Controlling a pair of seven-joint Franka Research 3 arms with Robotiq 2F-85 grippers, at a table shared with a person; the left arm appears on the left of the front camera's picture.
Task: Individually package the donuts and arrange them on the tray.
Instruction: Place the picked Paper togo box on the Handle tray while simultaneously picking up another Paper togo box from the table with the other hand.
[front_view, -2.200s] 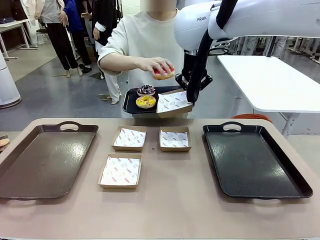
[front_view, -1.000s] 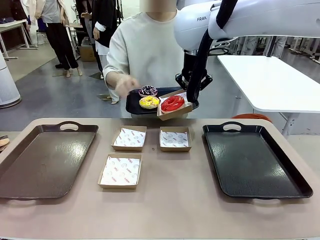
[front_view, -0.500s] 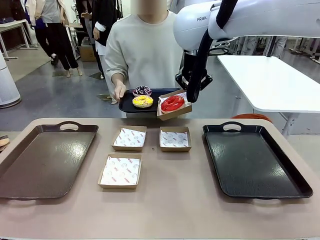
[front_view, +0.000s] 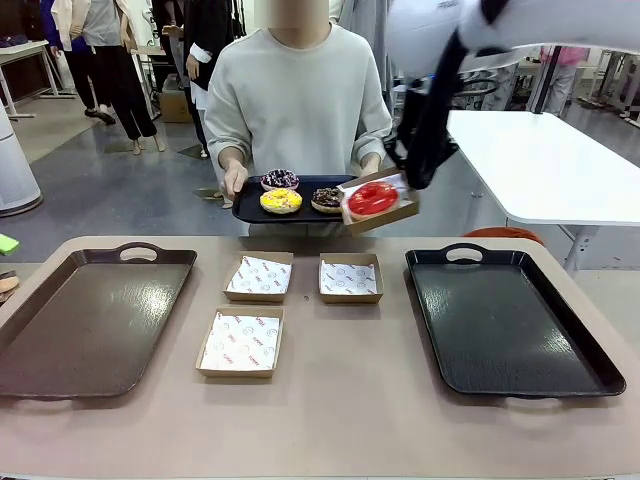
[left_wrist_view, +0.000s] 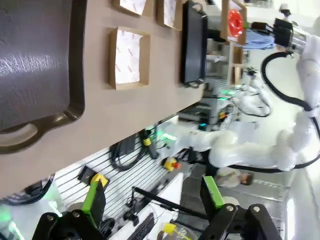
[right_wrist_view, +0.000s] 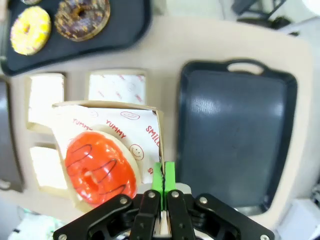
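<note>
My right gripper (front_view: 411, 186) is shut on the side wall of a paper-lined cardboard box (front_view: 388, 213), held tilted in the air beyond the table's far edge. A glossy red donut (front_view: 374, 198) lies in it. The right wrist view shows that gripper (right_wrist_view: 163, 176) pinching the box wall (right_wrist_view: 158, 131) beside the red donut (right_wrist_view: 99, 168), with the black tray (right_wrist_view: 235, 140) off to the right. The person holds a small dark tray (front_view: 248, 207) carrying a yellow donut (front_view: 281, 201), a striped donut (front_view: 279, 179) and a chocolate donut (front_view: 327, 199). My left gripper (left_wrist_view: 153, 199) is open and holds nothing.
Three empty lined boxes (front_view: 259, 276) (front_view: 350, 277) (front_view: 241, 341) sit mid-table. A brown tray (front_view: 90, 320) lies at the left and a black tray (front_view: 505, 320) at the right, both bare. A white table (front_view: 540, 160) stands behind on the right.
The person put the red donut into the held box and took the hand back to the small tray. My right arm then carried the box rightward, away from that tray.
</note>
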